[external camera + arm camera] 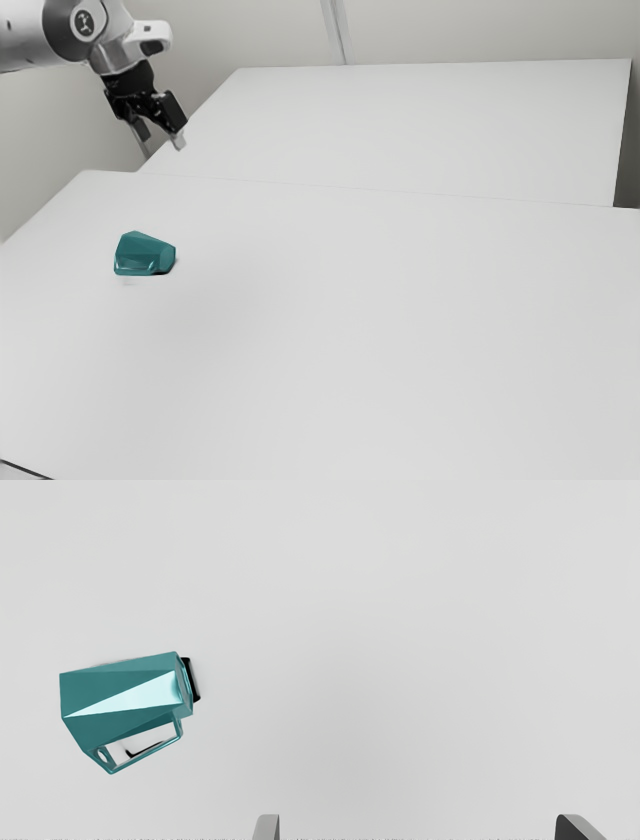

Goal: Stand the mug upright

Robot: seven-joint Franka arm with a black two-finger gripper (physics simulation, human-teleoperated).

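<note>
Fingers [266,828] of the gripper [421,828] stand spread, bare surface between them and nothing pinched, high over the table [350,320] in the exterior view. Off to one side of that gap, past the nearer finger in the wrist view, the mug [120,690] lies on its side on the table, well apart from the gripper, its handle [146,755] along the flank nearer the fingers. Upright it is not, so a grip and a turn seem called for, and the first risk is plain aim: coming straight down from here would close on air, as the mug is not under the gap. Coming in too near, one finger could land on the handle's thin bar or slip inside its loop, and the mug would be shoved or spun instead of gripped. The body tapers and is cut in slanted facets, so a squeeze across it may bear unevenly and let it twist or squirt out toward its narrow end. Held off its middle, it could sag and meet the table at a tilt. Its mouth is hard to make out; guess the wrong end and the turn would leave it upside down. Let go while leaning, it would likely topple, handle side first.
</note>
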